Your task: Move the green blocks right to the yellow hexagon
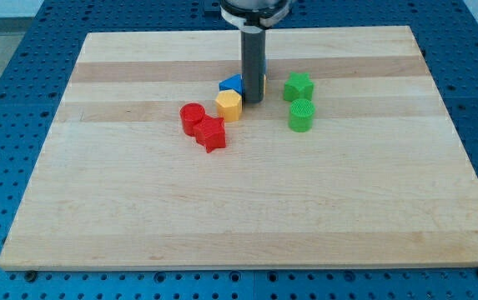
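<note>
A yellow hexagon (229, 105) lies near the board's upper middle. A green star (299, 86) lies to its right, with a green cylinder (301, 116) just below the star. My tip (253, 101) stands right beside the yellow hexagon on its right side, between the hexagon and the green blocks. The green star is a short gap to the tip's right. A blue block (233, 83) sits just above the hexagon, partly hidden behind the rod.
A red cylinder (193, 117) and a red star (211, 133) lie touching each other at the lower left of the hexagon. All blocks rest on a pale wooden board (239, 208) with a blue perforated table around it.
</note>
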Tool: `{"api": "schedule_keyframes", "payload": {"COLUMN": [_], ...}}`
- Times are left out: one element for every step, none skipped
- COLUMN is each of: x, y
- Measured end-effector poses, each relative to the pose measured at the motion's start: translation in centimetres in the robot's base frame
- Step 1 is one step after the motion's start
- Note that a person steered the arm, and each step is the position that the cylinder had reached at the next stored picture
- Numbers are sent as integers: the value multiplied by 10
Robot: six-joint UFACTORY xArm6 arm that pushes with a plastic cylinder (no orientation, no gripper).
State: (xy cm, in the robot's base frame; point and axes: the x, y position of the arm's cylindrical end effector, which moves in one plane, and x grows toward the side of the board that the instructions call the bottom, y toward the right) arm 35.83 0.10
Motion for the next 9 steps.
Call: {"api": "schedule_keyframes", "payload": {"x": [-21,-28,-21,-24,-47,-55,-45,-29,-16], "y": [0,3,12,32,49,70,78,78,78]}}
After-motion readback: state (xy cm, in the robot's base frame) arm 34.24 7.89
